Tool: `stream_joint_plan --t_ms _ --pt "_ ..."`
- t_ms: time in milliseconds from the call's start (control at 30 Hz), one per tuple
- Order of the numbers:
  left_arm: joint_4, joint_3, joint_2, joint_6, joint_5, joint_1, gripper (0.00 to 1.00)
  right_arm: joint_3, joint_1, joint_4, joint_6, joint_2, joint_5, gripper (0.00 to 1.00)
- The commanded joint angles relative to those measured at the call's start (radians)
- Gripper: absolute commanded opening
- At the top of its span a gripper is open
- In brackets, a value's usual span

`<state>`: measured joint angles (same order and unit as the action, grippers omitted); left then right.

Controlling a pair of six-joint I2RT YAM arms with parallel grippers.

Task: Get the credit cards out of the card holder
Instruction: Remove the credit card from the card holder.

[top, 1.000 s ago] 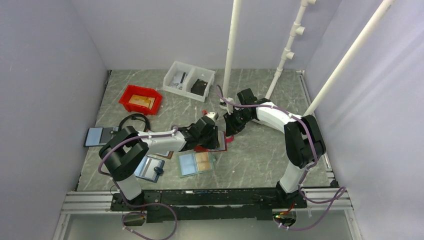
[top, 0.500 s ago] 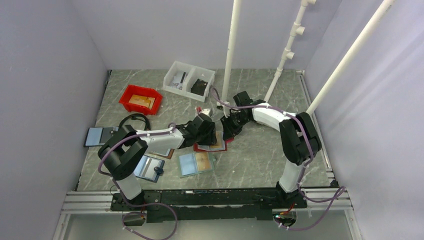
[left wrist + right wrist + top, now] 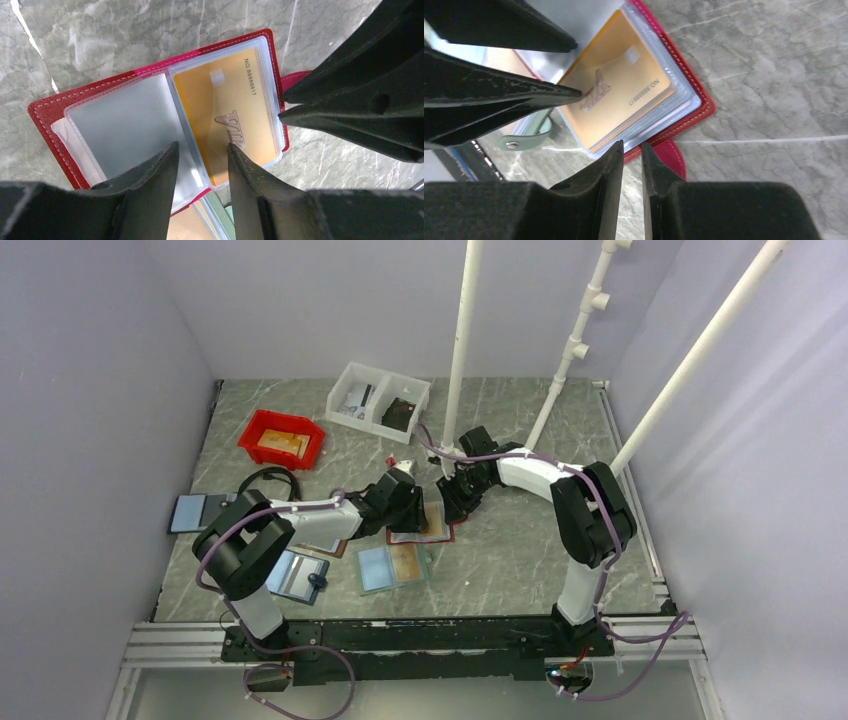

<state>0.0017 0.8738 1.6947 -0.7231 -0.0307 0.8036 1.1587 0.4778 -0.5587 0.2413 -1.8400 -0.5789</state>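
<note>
The red card holder (image 3: 50,107) lies open on the marble table. A tan-orange credit card (image 3: 225,110) marked VIP sits in its right clear sleeve and a pale grey one (image 3: 125,120) in its left. My left gripper (image 3: 201,146) is open over the holder's middle fold, and one fingertip (image 3: 574,92) touches the orange card. My right gripper (image 3: 632,144) hovers at the holder's (image 3: 696,112) outer edge by the pink tab (image 3: 671,155), its jaws a narrow slit apart with nothing between them. From above, both grippers (image 3: 408,505) (image 3: 452,505) meet at the holder (image 3: 432,530).
A light teal holder (image 3: 393,566) lies just in front of the red one, its strap (image 3: 524,142) under the left fingers. Further holders (image 3: 298,575) (image 3: 190,510) lie at the left. A red bin (image 3: 282,438), a white bin (image 3: 378,400) and white poles (image 3: 460,350) stand behind.
My left gripper has opened and drawn back to the left. The red holder now lies further uncovered. My right gripper has moved slightly down.
</note>
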Motion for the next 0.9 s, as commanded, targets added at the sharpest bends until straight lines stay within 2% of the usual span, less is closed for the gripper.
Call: stream_joint_plan --t_ms 0,400,600,867 --pt "0.027 -0.028 -0.035 -0.012 0.019 -0.007 0.46 0.032 0.020 0.042 -0.022 -0.006 0.098 0.22" --pt "0.089 -0.059 -0.049 -0.009 0.105 -0.014 0.52 0.044 0.064 0.029 -0.001 -0.004 0.079 0.22" --pt "0.142 -0.093 -0.066 -0.007 0.156 -0.017 0.61 0.045 0.064 0.021 0.010 0.000 0.051 0.23" --pt "0.173 -0.097 -0.050 -0.004 0.201 -0.024 0.68 0.048 0.064 0.016 0.011 0.005 0.049 0.24"
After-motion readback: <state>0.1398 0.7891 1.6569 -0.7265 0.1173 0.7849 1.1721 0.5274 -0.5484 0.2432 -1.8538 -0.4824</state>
